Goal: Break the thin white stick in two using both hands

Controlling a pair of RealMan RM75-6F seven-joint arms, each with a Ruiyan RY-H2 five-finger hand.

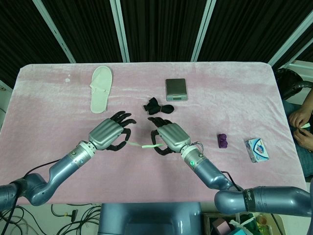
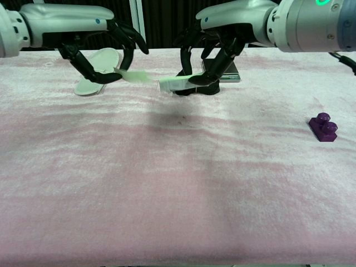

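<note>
White stick pieces show in head view: left piece [image 1: 131,144] pinched by left hand [image 1: 108,133], right piece [image 1: 148,146] pinched by right hand [image 1: 169,137], apart above pink tablecloth [image 1: 244,98]. Chest view: both halves blurred, held clear of the cloth with a gap between.

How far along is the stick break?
Done: the stick looks snapped, with a gap between two pieces in the chest view. In hand: left hand holds the left piece, right hand holds the right piece. Left: nothing visible except putting the pieces down.
</note>
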